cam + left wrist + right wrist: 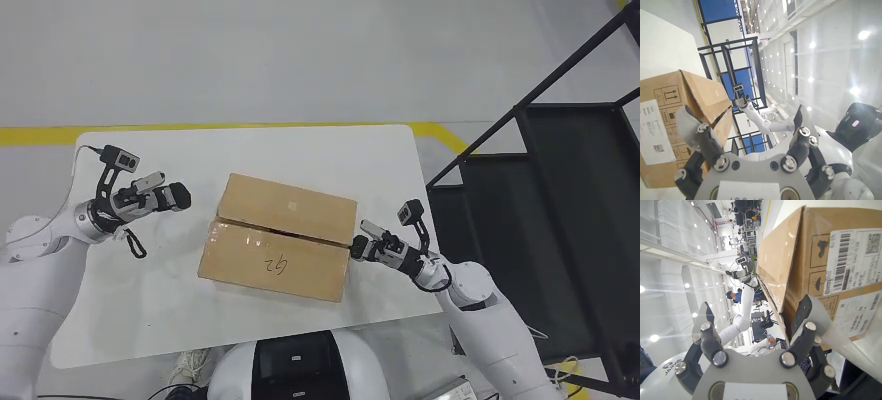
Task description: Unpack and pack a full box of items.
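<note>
Top view: one cardboard box (280, 235) sits mid-surface on the white table (300, 150), with one gripper at each end.
The left gripper (183, 195) hangs near the box's left end, fingers spread wide and holding nothing. The right gripper (360, 246) is just beside the right end, equally wide and empty. Clear tape clings to the flaps, but the top seam is open, and a handwritten number marks the near flap. Two barcode labels (853, 256) are on the right end and one white label (655, 132) on the left. A yellow line (200, 128) crosses the grey floor, and black steps (540, 200) stand beyond the right edge.

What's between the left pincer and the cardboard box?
Only bare white table, as the top view shows; the left pincer stands off the box.
</note>
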Controlling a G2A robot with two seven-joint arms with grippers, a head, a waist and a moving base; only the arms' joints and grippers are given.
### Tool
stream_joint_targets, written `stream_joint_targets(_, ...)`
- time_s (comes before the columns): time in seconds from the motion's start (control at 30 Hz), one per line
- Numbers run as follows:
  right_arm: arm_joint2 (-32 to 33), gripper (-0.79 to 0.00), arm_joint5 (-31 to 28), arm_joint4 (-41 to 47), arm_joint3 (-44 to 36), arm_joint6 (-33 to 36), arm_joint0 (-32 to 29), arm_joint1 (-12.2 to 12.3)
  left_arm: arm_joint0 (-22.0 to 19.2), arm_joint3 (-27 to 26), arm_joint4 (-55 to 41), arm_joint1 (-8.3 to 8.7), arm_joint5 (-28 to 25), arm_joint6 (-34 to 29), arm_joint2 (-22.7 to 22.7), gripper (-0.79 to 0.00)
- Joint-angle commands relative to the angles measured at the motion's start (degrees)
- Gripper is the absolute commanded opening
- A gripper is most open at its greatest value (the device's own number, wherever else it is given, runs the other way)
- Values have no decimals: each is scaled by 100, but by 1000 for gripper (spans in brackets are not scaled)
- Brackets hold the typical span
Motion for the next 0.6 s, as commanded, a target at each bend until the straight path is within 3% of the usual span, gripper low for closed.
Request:
stream_joint_targets(0.0, -58, 0, -42, 33, 11, -6, 65, -9, 93, -121, -12, -9, -29, 30, -14, 0)
stream_joint_targets(0.3, -153, 0, -86, 987, 90, 320, 515, -56, 247, -271, 2, -42, -35, 37, -91, 0)
stream_joint_targets(0.57, -446, 0, -156, 1438, 696, -238, 1445, -191, 331, -373, -25, -83, -45, 47, -139, 0)
